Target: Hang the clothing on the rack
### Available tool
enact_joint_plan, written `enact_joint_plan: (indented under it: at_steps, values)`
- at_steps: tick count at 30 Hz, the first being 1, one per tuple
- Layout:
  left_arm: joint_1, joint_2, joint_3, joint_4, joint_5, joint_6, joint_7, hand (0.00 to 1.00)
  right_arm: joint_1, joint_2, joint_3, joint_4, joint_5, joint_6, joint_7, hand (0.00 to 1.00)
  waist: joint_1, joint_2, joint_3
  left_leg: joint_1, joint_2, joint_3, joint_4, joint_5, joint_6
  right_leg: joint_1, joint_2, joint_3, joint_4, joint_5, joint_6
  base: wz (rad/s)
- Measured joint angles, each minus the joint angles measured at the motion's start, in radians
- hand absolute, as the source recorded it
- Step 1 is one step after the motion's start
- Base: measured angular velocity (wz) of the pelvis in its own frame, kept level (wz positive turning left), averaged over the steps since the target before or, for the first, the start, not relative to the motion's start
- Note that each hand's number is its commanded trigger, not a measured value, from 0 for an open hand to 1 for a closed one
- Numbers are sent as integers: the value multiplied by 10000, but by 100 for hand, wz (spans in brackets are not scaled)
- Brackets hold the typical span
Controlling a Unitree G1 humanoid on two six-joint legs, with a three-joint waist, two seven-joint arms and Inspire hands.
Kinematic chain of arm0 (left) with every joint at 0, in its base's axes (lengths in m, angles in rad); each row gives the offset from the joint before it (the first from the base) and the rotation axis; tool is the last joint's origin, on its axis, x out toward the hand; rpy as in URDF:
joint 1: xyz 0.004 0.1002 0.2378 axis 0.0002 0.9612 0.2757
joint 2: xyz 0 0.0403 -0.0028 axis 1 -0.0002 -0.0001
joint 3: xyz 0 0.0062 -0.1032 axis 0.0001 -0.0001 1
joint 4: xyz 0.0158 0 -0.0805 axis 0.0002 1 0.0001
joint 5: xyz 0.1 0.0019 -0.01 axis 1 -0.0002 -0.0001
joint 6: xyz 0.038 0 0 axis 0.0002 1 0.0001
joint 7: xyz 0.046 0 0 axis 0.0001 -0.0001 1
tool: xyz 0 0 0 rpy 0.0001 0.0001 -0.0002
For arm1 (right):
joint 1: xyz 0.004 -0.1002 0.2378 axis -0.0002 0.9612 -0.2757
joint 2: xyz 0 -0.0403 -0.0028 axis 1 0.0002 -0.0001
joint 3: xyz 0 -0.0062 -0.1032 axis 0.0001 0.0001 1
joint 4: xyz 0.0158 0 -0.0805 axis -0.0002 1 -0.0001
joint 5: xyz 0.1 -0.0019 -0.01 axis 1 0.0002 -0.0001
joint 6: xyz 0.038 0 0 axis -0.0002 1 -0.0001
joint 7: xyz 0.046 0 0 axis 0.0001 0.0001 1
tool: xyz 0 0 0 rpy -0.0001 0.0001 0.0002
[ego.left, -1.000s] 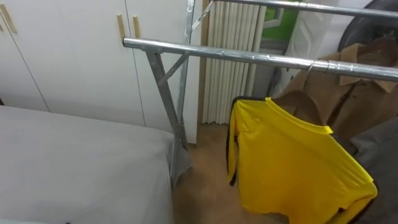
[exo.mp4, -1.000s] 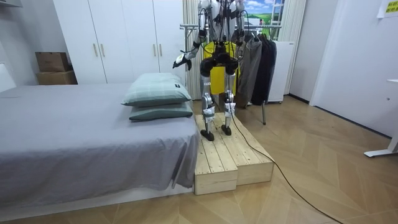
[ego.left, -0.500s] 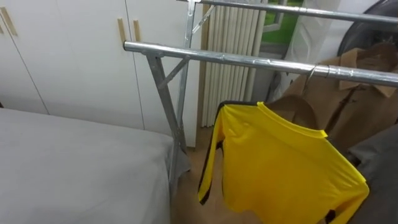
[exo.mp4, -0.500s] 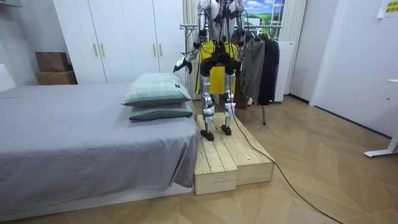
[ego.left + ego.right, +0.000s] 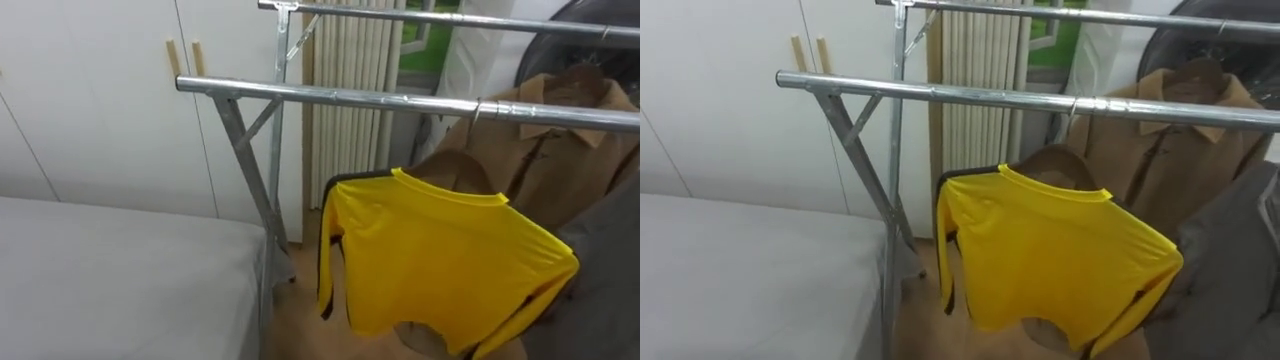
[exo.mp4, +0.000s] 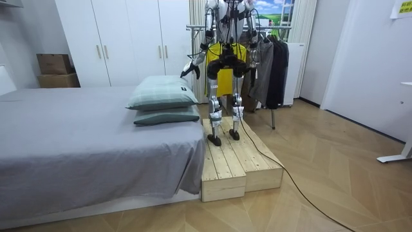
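The robot stands on a low wooden platform beside a grey bed, facing a clothes rack's bright metal rail.

In the room view its left hand is held out to its left at about hip height, over the bed's corner. Two pale green pillows lie just below and beyond it. Whether its fingers are curled or straight cannot be told.

The right hand is at about the same height, near the rack, and its grip cannot be told either.

The yellow long-sleeved shirt with black trim hangs spread out to the right of the left hand and at about the right hand's height. It sits below the rail, in front of a brown coat hanging there. A brown hanger hooked on the rail carries the shirt.
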Motion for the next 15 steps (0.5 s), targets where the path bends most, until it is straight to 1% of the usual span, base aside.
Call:
enact_joint_plan:
  at_steps: [2, 4, 5, 6, 7, 8, 9, 10, 11, 12, 13, 14, 15]
  values:
    - [54, 0, 26, 10, 9, 79, 58, 0, -87, -111, 16, 42, -210, 16, 4, 0, 25, 74, -35, 2, 9, -35, -3, 0, 0, 9, -9, -90, 27, 0, -2, 6]
    - [156, -16, 61, 4, 23, 189, 94, 0, -178, -185, 20, 134, -246, 95, 8, 0, 23, 117, -34, -20, -4, -114, 54, 0, 0, 18, -83, -269, 135, -69, -43, 17]
    - [151, -72, 181, -6, 32, 224, 191, 0, -233, -191, 17, 306, -246, 183, 5, 0, 12, 121, -38, -57, -22, -271, 96, 0, -1, 43, -163, -428, 181, -128, -41, 34]
    - [144, -94, 236, -6, 31, 241, 251, 0, -234, -190, 22, 317, -263, 244, 3, 0, 17, 114, -37, -103, -29, -333, 146, 0, -1, 41, -168, -533, 228, -168, -42, 39]
    - [200, -103, 335, -6, 46, 306, 272, 0, -244, -207, 27, 312, -297, 339, -3, 0, 70, 111, -27, -172, -51, -438, 201, 0, -2, -18, -210, -646, 405, -286, -66, 35]
    - [277, -102, 384, -6, 37, 417, 281, 0, -299, -249, 52, 310, -331, 390, -32, 0, 91, 116, -32, -273, -77, -562, 255, -1, -6, -65, -329, -800, 585, -421, -75, 36]
    - [304, -101, 383, -6, 37, 449, 281, 0, -328, -264, 65, 309, -361, 419, -46, 0, 95, 116, -30, -344, -85, -622, 318, -10, -21, -94, -364, -888, 657, -479, -77, 48]
    - [372, -104, 377, -3, 37, 515, 281, 0, -407, -303, 142, 317, -440, 456, -99, 0, 108, 132, -28, -557, -114, -851, 479, -15, -29, -125, -434, -1146, 702, -529, -95, 50]
    - [432, -105, 379, -3, 35, 557, 280, 0, -442, -318, 181, 317, -482, 456, -134, 0, 112, 131, -28, -688, -125, -919, 582, -15, -30, -118, -469, -1296, 703, -543, -97, 78]
    - [441, -116, 380, -6, 15, 629, 280, 0, -532, -366, 340, 361, -579, 458, -208, 0, 117, 117, -10, -990, -122, -826, 787, -6, -42, -73, -548, -1675, 716, -566, -110, 101]
    - [440, -169, 387, -43, 13, 683, 280, 0, -621, -406, 414, 460, -723, 494, -301, 0, 99, 91, 5, -1265, -104, -558, 960, 52, -76, 9, -652, -2195, 683, -582, -100, 120]
    - [436, -208, 385, -51, 15, 741, 279, 0, -678, -421, 434, 508, -845, 575, -372, 0, 56, 24, 29, -1435, -78, -309, 1035, 103, -63, 72, -724, -2497, 663, -619, -81, 146]
    - [377, -277, 383, -115, 43, 873, 241, 0, -764, -433, 439, 548, -1046, 728, -515, 0, 54, -3, 49, -1766, 103, 575, 1333, 191, 3, 167, -909, -3162, 672, -764, -27, 165]
